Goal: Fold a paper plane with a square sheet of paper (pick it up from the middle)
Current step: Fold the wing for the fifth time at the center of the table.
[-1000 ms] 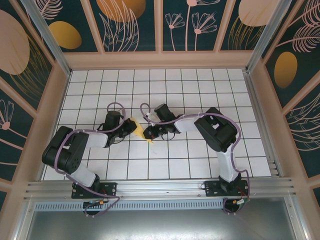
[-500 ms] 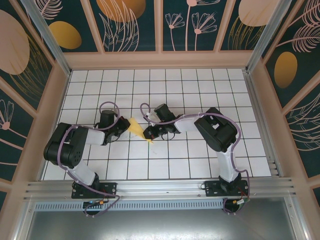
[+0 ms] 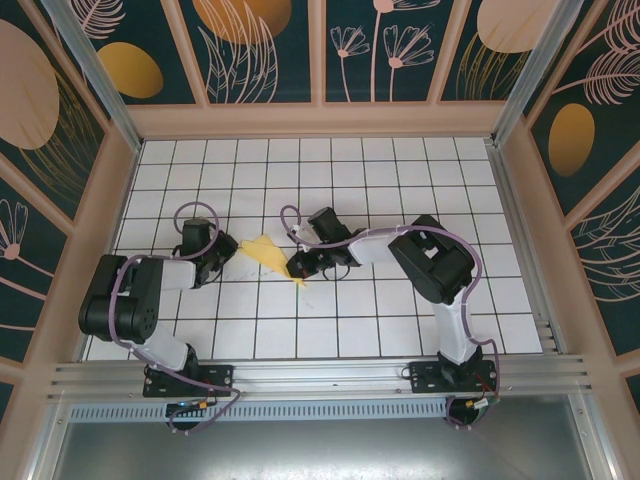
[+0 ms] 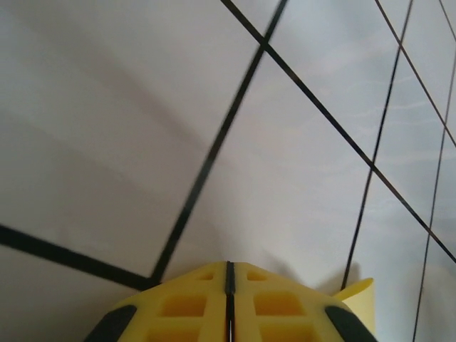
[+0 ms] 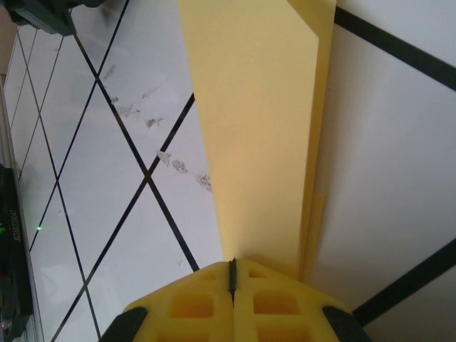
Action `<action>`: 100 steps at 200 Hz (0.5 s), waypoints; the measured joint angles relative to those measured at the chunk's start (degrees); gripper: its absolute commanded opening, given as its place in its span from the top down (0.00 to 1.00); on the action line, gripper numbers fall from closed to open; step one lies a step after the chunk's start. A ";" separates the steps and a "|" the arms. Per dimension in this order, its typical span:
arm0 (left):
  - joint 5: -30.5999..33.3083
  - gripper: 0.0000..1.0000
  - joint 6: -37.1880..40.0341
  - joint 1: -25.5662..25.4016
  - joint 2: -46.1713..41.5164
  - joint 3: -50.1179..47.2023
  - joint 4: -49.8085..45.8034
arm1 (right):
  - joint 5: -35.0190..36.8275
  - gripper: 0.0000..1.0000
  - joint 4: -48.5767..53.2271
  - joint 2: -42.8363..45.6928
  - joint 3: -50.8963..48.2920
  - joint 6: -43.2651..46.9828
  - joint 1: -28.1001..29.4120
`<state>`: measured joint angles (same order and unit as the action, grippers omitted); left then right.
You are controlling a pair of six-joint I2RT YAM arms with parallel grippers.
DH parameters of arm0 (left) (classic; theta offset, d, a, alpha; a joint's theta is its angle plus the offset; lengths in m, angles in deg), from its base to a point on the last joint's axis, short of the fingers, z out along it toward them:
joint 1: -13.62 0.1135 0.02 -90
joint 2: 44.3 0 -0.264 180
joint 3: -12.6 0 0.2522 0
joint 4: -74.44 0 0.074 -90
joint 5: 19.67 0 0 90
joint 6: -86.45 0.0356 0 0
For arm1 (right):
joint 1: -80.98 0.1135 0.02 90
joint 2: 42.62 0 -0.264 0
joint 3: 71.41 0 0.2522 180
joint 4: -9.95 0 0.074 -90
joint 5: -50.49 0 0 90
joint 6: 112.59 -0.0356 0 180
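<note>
Two arms reach toward the middle of the tiled table (image 3: pixel 420 310), one from each side. The right gripper (image 5: pixel 232 274) has its yellow fingers pinched on the paper (image 5: pixel 256 121). The paper comes out of the seam between them and runs away from the wrist camera as a long yellow band, with a second folded layer showing along its right edge. Scuff marks (image 5: pixel 167 160) dot the white tile to its left. From above, the paper is a creased, pointed yellow shape lying a little left of the table's centre. Its broad end faces the left arm and its narrow lower end goes under the right gripper. The left gripper (image 3: pixel 229 260) sits just left of that broad end; from above I cannot tell whether they touch. In its own wrist view the left fingers (image 4: pixel 185 306) are pressed together, with only a thin dark line between them and nothing visible in it. A corner of the paper pokes out just beside the right-hand finger.
</note>
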<state>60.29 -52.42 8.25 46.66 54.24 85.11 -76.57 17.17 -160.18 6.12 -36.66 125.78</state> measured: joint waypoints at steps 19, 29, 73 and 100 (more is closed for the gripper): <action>0.48 0.80 0.52 0.24 -3.04 0.00 -2.73 | 0.33 0.87 1.09 0.37 0.39 -0.72 0.07; 0.50 0.77 0.55 0.22 -5.20 0.00 -4.31 | 0.61 0.80 1.99 0.92 0.44 -1.36 0.07; 2.14 0.57 -0.02 -1.40 -16.02 0.04 -12.85 | 3.17 0.52 5.55 7.34 -0.13 -5.84 -0.20; 3.89 0.44 -0.90 -4.11 -19.06 1.14 -19.02 | 7.43 0.38 4.37 14.53 -2.80 -7.80 -1.40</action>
<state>64.18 -53.31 4.14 27.60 55.37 66.09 -69.14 21.54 -145.64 3.32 -44.46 124.38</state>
